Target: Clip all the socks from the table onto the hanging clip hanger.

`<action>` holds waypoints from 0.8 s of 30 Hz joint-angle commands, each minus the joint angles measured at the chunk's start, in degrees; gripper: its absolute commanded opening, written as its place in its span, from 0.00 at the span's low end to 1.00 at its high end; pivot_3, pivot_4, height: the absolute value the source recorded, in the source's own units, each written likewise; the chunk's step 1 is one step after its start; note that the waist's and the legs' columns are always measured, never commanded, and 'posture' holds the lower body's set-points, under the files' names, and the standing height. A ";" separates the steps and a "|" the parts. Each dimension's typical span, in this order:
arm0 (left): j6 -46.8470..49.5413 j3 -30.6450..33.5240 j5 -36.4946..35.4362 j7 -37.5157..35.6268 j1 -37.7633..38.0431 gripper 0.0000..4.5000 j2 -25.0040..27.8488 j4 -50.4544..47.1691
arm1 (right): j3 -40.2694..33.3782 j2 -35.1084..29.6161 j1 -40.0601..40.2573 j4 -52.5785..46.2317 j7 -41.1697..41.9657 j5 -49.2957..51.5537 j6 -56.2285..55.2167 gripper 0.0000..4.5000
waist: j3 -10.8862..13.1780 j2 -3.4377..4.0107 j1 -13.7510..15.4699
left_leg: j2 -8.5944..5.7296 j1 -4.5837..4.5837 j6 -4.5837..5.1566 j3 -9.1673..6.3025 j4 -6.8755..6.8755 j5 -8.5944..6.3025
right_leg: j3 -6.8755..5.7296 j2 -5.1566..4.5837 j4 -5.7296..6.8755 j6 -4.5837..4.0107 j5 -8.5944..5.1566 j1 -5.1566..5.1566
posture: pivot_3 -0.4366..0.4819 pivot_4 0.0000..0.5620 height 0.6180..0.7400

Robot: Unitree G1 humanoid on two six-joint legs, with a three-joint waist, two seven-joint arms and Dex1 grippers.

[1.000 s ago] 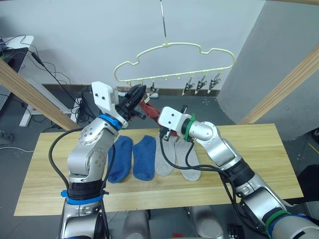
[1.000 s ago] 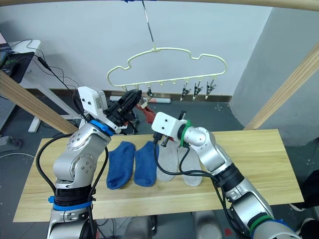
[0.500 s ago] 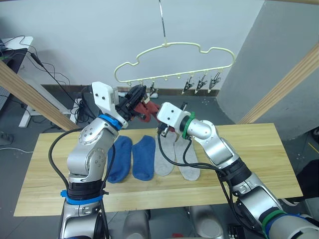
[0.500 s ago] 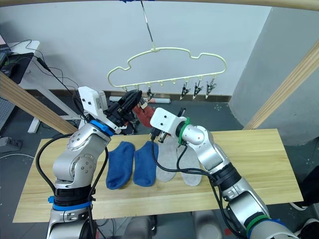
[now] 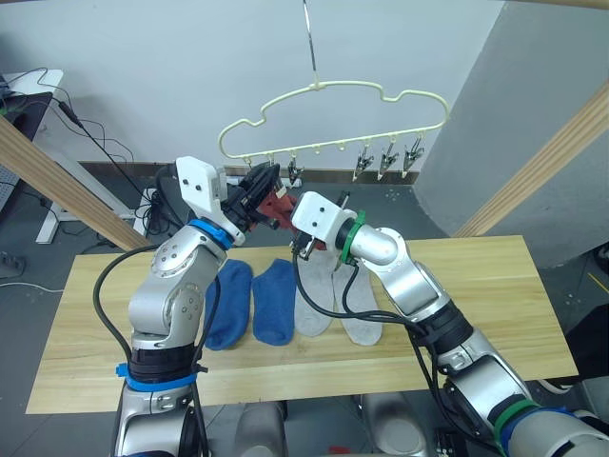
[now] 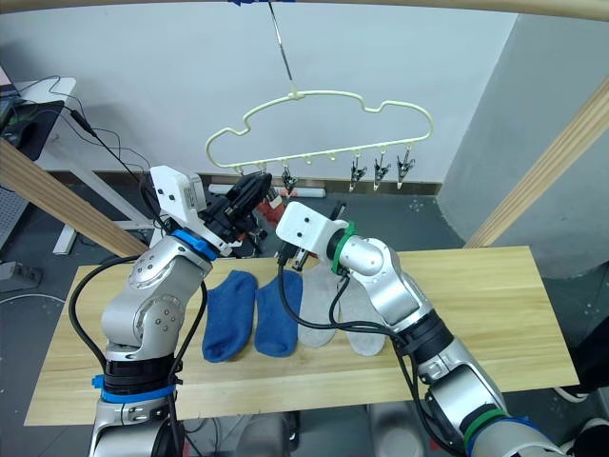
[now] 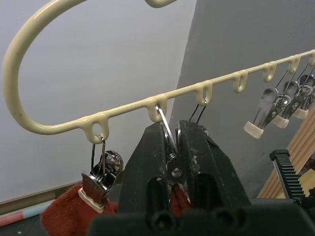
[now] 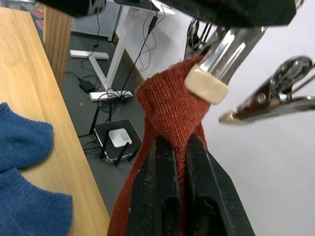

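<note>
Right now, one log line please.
left gripper: squeezing clip | right gripper: holds red sock at clip hanger | four socks on table

Crowded under the left end of the hanger (image 5: 333, 114): left gripper (image 5: 262, 183) pinching a clip (image 7: 170, 147), right gripper (image 8: 178, 162) just beside it gripping a red sock (image 8: 170, 110); open under the three right clips (image 5: 385, 158); bare tabletop (image 5: 495, 286) toward both ends, four socks (image 5: 290, 300) across the middle; slanting wooden beams (image 5: 542, 157) flanking both sides.
</note>
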 commanded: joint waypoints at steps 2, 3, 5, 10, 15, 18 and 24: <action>-1.10 1.02 -0.45 0.77 -0.04 0.03 -0.30 -2.79 | -0.95 0.92 -1.38 -2.65 -0.18 0.58 -1.23 0.00 | 0.00 0.00 0.00 | 0.00 0.00 0.00 0.00 0.00 0.00 | 0.00 0.00 0.00 0.00 0.00 0.00 | 0.24 0.55 0.94; -0.79 1.28 -0.93 0.92 -0.01 0.10 -0.41 -2.70 | -0.98 0.99 -1.45 -2.58 -0.18 0.58 -1.22 0.00 | 0.00 0.00 0.00 | 0.00 0.00 0.00 0.00 0.00 0.00 | 0.00 0.00 0.00 0.00 0.00 0.00 | 0.24 0.55 0.94; -0.52 1.39 -1.31 0.89 0.18 0.25 -0.27 -2.73 | -1.03 1.18 -1.54 -2.48 -0.20 0.53 -1.20 0.00 | 0.00 0.00 -0.01 | 0.00 0.00 0.00 0.00 0.00 0.00 | 0.01 0.00 0.00 0.00 0.00 0.00 | 0.23 0.55 0.94; 0.24 1.07 -1.69 -0.04 1.02 0.59 0.63 -3.35 | -0.98 1.60 -1.47 -2.40 -0.25 0.55 -1.05 0.00 | 0.00 0.00 -0.06 | 0.00 0.01 0.00 0.00 0.00 0.00 | 0.00 0.00 0.01 0.00 0.00 0.00 | 0.23 0.55 0.94; 1.49 1.49 -2.52 -1.31 2.15 0.59 2.23 -4.23 | -1.08 1.97 -1.17 -2.41 -0.12 0.82 -0.53 0.00 | 0.00 0.00 -0.11 | 0.00 0.01 0.00 0.00 0.00 0.00 | 0.00 0.00 0.01 0.00 0.00 0.00 | 0.24 0.54 0.94; 1.92 1.97 -2.63 -1.93 2.84 0.59 3.25 -4.57 | -1.18 2.24 -0.98 -2.58 0.06 1.12 0.04 0.00 | 0.00 0.00 -0.13 | 0.00 0.01 0.00 0.00 0.00 0.00 | 0.01 0.00 0.01 0.00 0.00 0.00 | 0.24 0.54 0.94; 1.27 2.32 -1.65 -1.72 3.56 0.59 4.06 -4.88 | -1.70 2.54 -0.15 -3.62 0.76 2.58 1.29 0.24 | 0.00 0.00 -0.11 | 0.00 0.01 0.00 0.00 -0.01 0.00 | 0.01 0.01 0.01 0.00 0.00 0.00 | 0.24 0.54 0.94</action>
